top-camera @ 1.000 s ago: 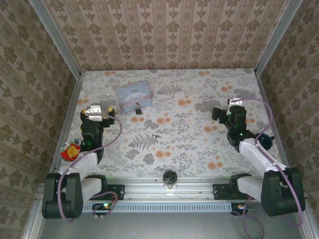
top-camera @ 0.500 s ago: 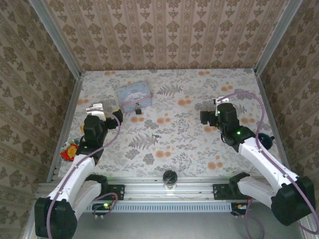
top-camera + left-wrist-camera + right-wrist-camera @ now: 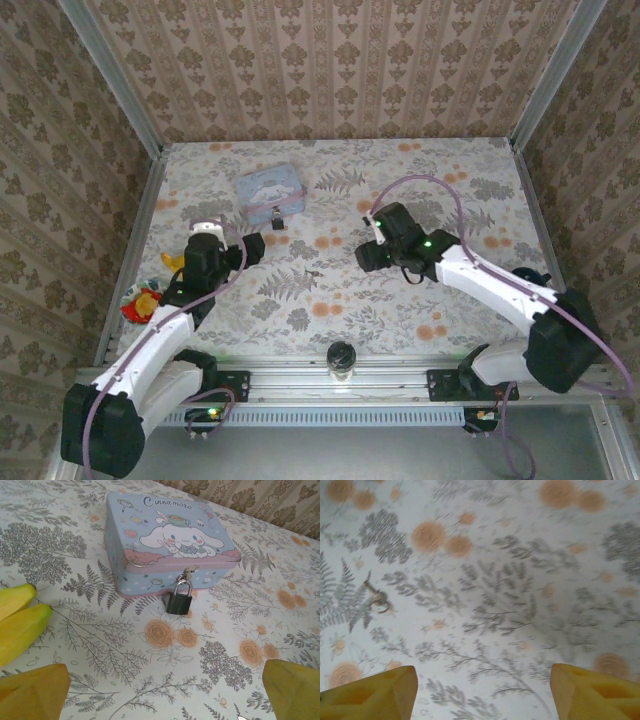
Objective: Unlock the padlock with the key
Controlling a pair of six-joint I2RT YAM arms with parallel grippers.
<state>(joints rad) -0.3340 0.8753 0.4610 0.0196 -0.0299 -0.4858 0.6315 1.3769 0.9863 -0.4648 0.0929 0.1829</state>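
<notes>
The small dark padlock [image 3: 274, 222] hangs from the clasp of a pale blue cartoon tin [image 3: 268, 192] at the back left. In the left wrist view the padlock [image 3: 180, 600] rests against the front wall of the tin [image 3: 167, 540]. My left gripper [image 3: 250, 248] is a short way in front of it, open and empty, and its yellow fingers [image 3: 30, 692] frame bare cloth around the left gripper [image 3: 165, 695]. The key [image 3: 313, 272] lies flat mid-table. My right gripper [image 3: 368, 255] hovers just to its right, open. In the blurred right wrist view the key [image 3: 376, 597] is to the upper left of the right gripper [image 3: 482, 695].
A yellow banana toy [image 3: 20, 620] lies left of the left gripper. A red and yellow packet [image 3: 140, 300] sits by the left wall. A black-capped bottle [image 3: 341, 358] stands at the front rail. Patterned walls close in three sides.
The right arm has swung left from the right side to mid-table, beside the key. The left arm has reached to the right, towards the padlock.
</notes>
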